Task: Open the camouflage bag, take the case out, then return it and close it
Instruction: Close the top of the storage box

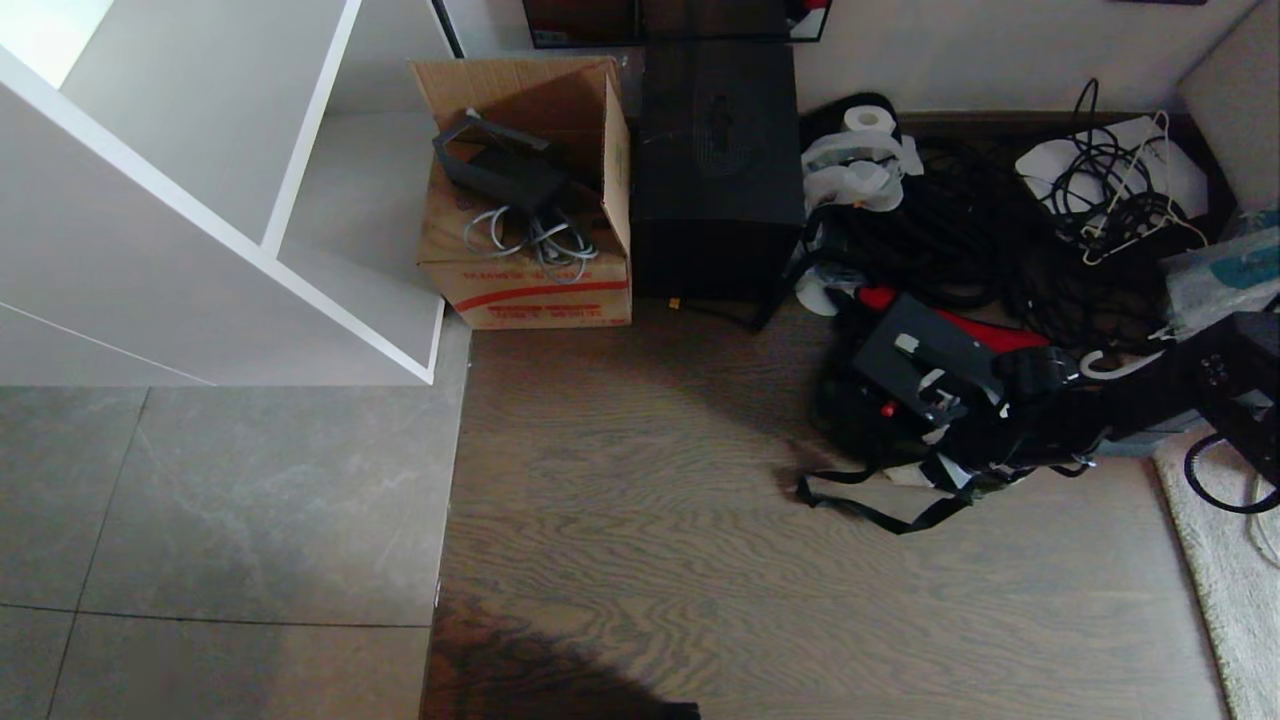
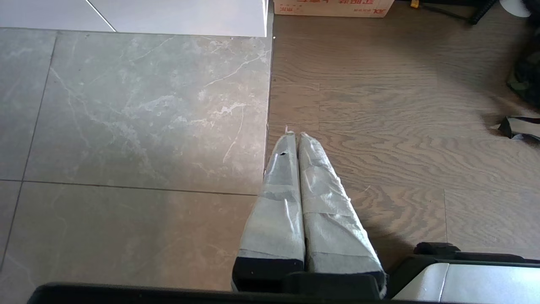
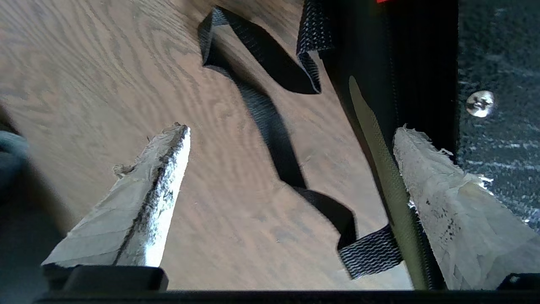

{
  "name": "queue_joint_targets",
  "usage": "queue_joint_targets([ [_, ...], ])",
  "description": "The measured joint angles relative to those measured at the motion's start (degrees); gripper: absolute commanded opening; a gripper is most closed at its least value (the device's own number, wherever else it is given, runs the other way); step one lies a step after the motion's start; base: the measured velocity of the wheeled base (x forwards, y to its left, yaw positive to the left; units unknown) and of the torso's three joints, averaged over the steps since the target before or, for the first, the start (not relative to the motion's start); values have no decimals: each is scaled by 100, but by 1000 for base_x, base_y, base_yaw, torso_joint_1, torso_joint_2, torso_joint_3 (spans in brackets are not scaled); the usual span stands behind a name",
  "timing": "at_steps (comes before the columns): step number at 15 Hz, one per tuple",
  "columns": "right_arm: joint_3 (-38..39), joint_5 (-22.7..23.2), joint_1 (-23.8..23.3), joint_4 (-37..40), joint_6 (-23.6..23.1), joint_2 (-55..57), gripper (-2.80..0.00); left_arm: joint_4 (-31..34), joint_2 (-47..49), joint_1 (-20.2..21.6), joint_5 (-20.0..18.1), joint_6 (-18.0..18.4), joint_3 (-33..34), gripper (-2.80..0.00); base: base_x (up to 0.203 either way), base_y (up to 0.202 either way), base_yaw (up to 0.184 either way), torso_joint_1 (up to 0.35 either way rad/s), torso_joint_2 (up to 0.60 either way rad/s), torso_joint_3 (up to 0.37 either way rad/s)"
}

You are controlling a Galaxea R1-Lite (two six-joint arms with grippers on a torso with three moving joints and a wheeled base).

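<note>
So the soft boxy camouflage bag with black sides and red lining (image 1: 930,420) is sitting on the wood-grain floor (image 1: 650,520) at the right of the head view, lying open among a mess of black cables (image 1: 960,240), well apart from the cardboard box (image 1: 525,200) but close to the tall black box (image 1: 715,170). The flat black rigid case with the small red latch (image 1: 915,365) is tilted up out of the bag's mouth against the red lining, so I'd guess it's partway in or out; hard to say which from that dark heap. The right tool (image 3: 291,139) is spread wide and holding nothing, low over the floor with one taped finger right beside the bag's black wall (image 3: 422,63), and the loose black webbing strap (image 3: 270,118) snakes across the floor between the fingers. The left tool (image 2: 297,139) is pressed shut on nothing, parked over the seam where the grey tile (image 2: 126,105) meets the wood. Handling-wise: the bag is floppy fabric, so it'll sag and drag if pulled by the strap, and the strap could snag a finger. The case looks stiff and probably has some weight; its smooth flat faces could slip, so I'd take it by the handle or pinch across a thin edge.
</note>
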Motion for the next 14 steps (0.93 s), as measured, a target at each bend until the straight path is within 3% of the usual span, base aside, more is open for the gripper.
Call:
queue_joint_targets([
  [14,-4,-46,21,46,-527,298,0,-2,0,0,-4,0,0,-280,0,0,0,0,0,0],
])
